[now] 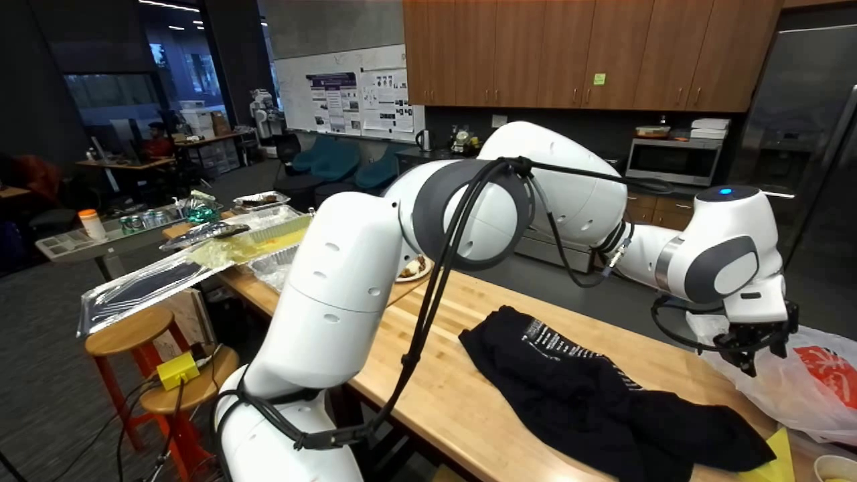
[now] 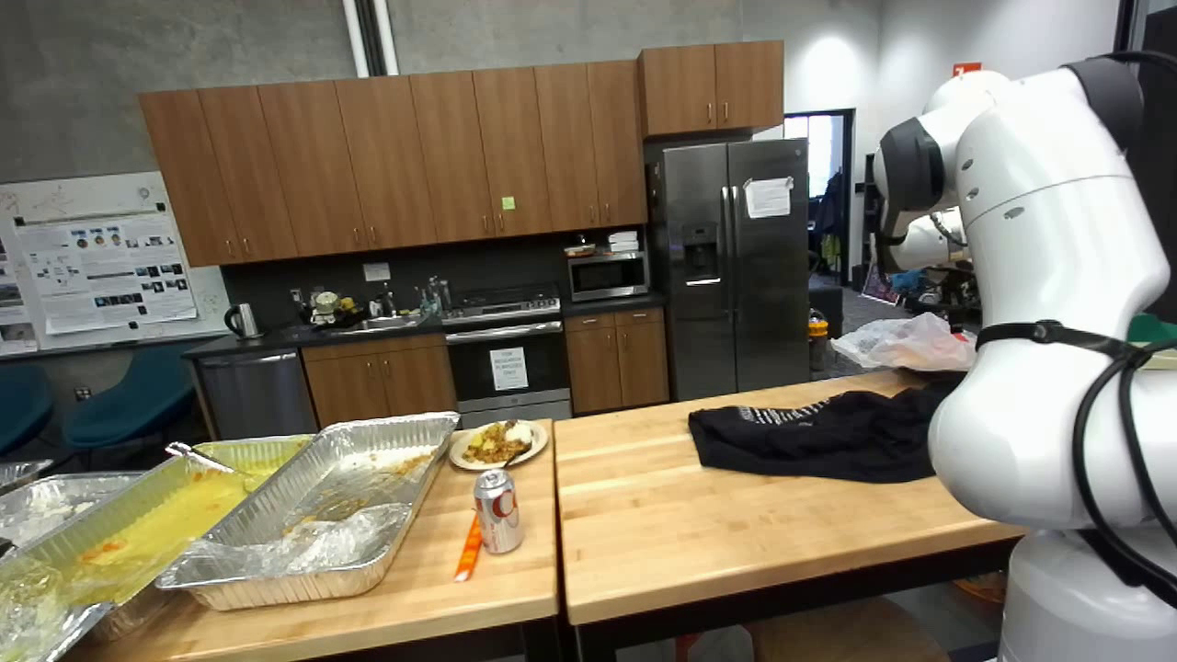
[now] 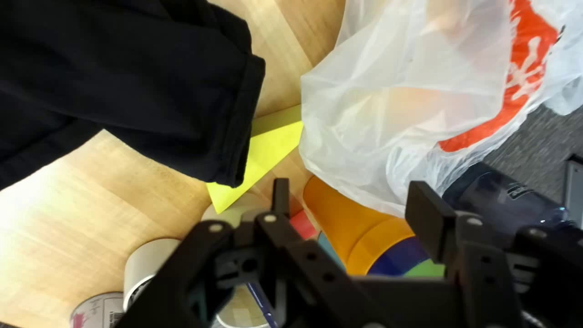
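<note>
Black cloth garment (image 1: 589, 408), crumpled, at lower right in an exterior view; lies on pale wooden tabletop (image 1: 462, 402). Bears rows of white lettering (image 1: 556, 341) toward upper end in that frame. Appears again right of centre in an exterior view, partly behind white robot arm (image 2: 1053, 257).

Gripper (image 3: 350, 205) at bottom of wrist view: jaws well apart, wide gap between. Visible through gap: orange cylindrical object (image 3: 341, 216), blue and green at lower end, lying along edge of white plastic bag (image 3: 401, 91). Bag at upper right, translucent, with red printed patch (image 3: 501, 123). In an exterior view, gripper at far right, pointing down, overlapping bag in line of sight; cannot tell contact from clearance.

Same garment at upper left of wrist view, near bag, partly covering yellow sheet (image 3: 268, 155). Dark bottle (image 3: 496, 196) at right, partly hidden by gripper. Whitish cylindrical container (image 3: 150, 259) and printed tin (image 3: 98, 312) at lower left.

Left of centre in an exterior view: upright silver can (image 2: 497, 515) beside orange strip (image 2: 469, 552), plate of food (image 2: 464, 458) just above, large foil tray (image 2: 303, 588) further left. Behind tabletop in both exterior views: row of brown wall cabinets (image 2: 441, 156), with microwave (image 2: 608, 274) below, toward right of row.
</note>
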